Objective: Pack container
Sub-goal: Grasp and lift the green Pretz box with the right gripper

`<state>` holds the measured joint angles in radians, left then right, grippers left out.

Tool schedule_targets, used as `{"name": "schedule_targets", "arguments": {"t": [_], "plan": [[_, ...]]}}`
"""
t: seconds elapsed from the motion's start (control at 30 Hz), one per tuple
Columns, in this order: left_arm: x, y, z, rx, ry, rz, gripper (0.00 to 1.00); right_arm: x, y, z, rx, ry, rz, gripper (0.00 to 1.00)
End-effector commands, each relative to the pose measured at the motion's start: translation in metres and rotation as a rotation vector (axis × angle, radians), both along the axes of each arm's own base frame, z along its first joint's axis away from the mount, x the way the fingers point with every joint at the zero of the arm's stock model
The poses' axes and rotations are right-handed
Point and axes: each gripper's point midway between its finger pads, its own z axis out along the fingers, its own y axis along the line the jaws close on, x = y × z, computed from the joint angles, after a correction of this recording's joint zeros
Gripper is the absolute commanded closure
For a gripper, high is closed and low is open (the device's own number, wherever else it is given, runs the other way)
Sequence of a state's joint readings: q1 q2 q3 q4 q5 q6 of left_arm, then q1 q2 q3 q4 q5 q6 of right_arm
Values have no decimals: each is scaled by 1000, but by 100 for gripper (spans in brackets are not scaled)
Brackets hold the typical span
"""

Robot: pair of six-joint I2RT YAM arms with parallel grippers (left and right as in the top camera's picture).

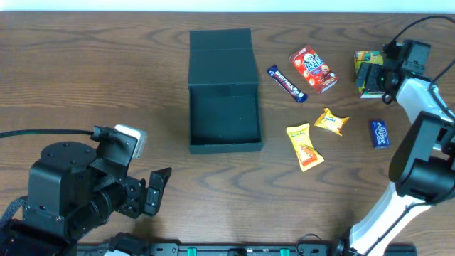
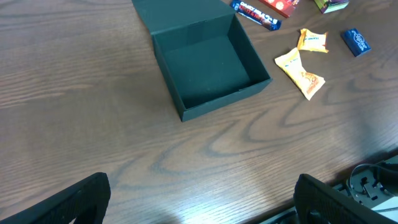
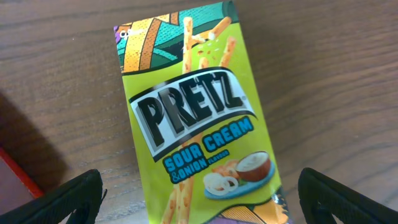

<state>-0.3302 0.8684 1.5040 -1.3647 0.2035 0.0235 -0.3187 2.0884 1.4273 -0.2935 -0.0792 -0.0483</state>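
Overhead, snack packets (image 1: pixel 304 147) beside open container (image 1: pixel 225 146)

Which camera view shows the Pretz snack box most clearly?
The right wrist view: the Pretz snack box fills most of the frame, and its label is easy to read. The overhead view shows it small at the far right, partly covered. The left wrist view shows only a green corner of it at the top edge.

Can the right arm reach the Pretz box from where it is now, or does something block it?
Probably yes. The right end effector hangs open directly over the Pretz box, one finger on each side, and nothing lies on top of it. The red packet lies beside it but apart.
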Motion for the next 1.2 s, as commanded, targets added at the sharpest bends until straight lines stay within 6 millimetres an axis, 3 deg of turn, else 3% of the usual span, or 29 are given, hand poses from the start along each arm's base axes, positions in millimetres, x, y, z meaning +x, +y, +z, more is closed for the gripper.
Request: {"name": "schedule_targets", "arguments": {"t": [0.0,0.67,0.73,1.0,1.17], "plan": [[-1,-1,5,-5,-15,-9,5,5,-2,-9,16,3,17,1],[-1,-1,5,-5,-15,-9,5,2,-4,-32,26,38,9,1],[-1,-1,5,-5,-15,-9,5,2,-5,-32,24,35,8,4],[-1,-1,5,-5,-15,-9,5,3,-5,-31,26,32,4,33],[-1,-1,5,-5,-15,-9,5,3,-5,-30,56,24,-40,36]]}}
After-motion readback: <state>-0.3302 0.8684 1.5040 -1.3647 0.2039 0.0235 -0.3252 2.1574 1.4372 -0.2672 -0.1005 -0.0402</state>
